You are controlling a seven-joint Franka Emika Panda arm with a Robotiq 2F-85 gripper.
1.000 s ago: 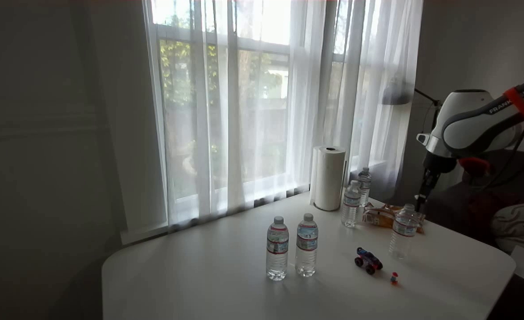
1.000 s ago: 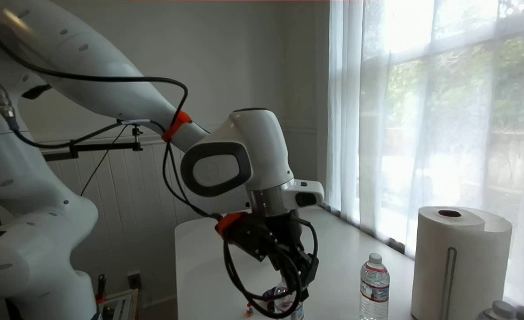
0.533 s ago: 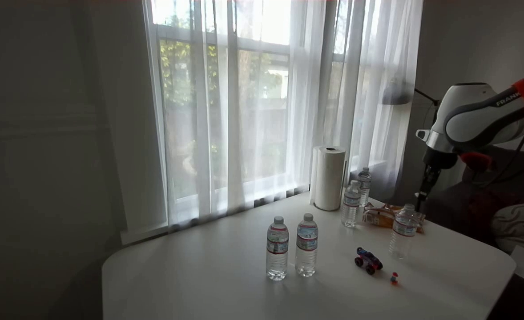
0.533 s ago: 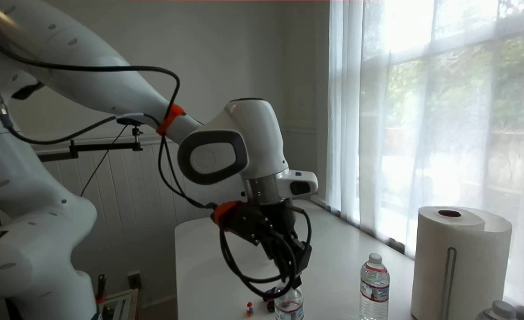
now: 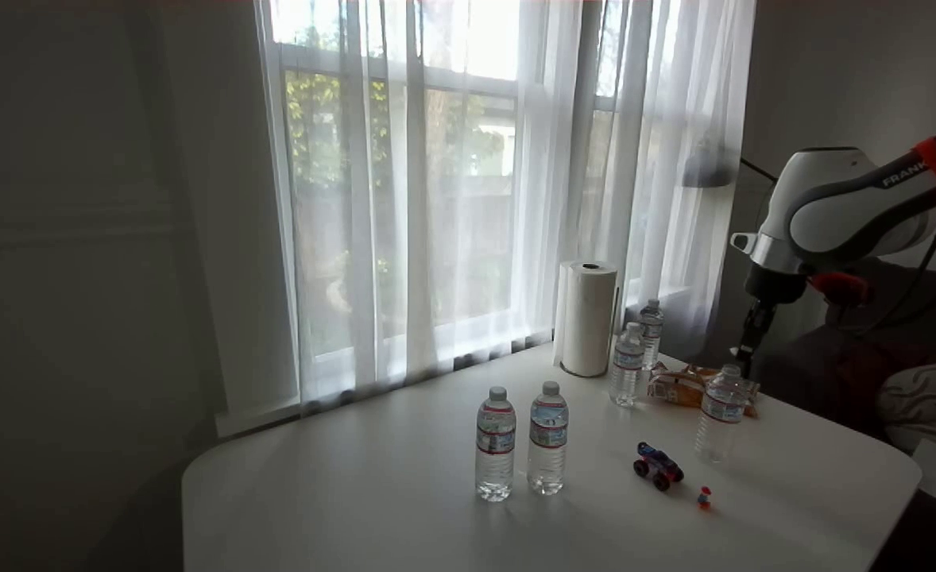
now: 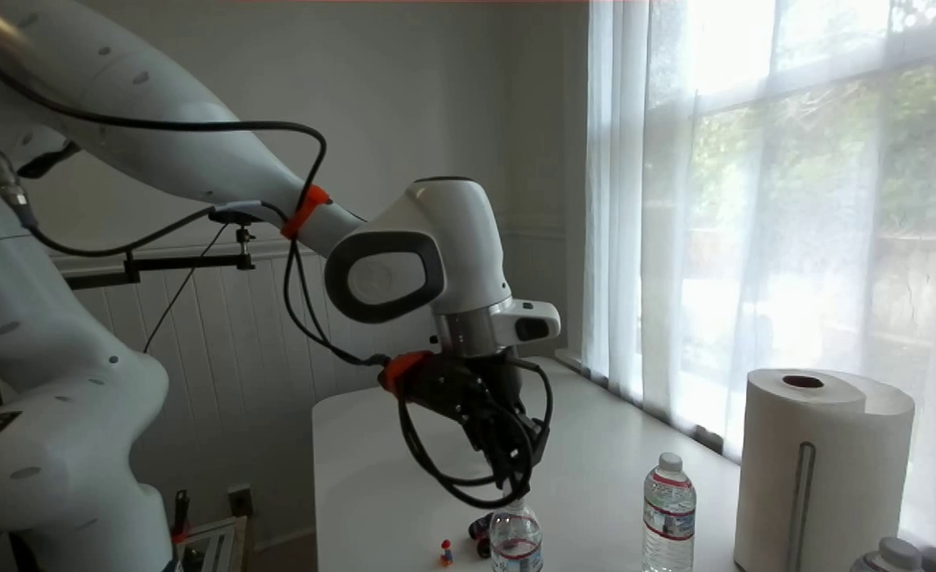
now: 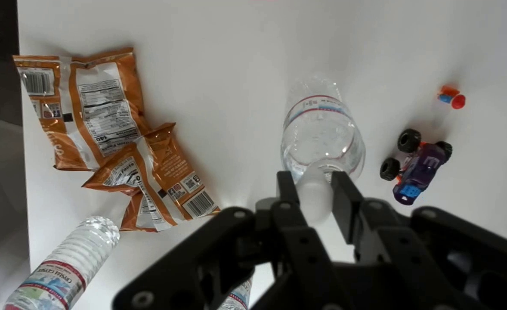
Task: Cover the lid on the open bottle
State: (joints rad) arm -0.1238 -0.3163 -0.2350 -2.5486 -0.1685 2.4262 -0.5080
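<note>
A white lid sits between the finger pads of my gripper, which is shut on it. Below it in the wrist view stands the open bottle, clear and upright, its mouth partly covered from sight by the lid. In an exterior view the lid pokes out beside the dark fingertips, slightly above the rim of the open bottle, with a small gap between them. My gripper overlaps the neck of that bottle in an exterior view, where the lid is hidden.
Capped water bottles stand in pairs on the white table. Orange snack bags lie to one side of the open bottle. A toy truck and a tiny figure lie opposite. A paper towel roll stands near the window.
My gripper has risen and shifted slightly sideways with the lid still held. More of the open bottle now shows under it in an exterior view. The bottles and toys have stayed put.
</note>
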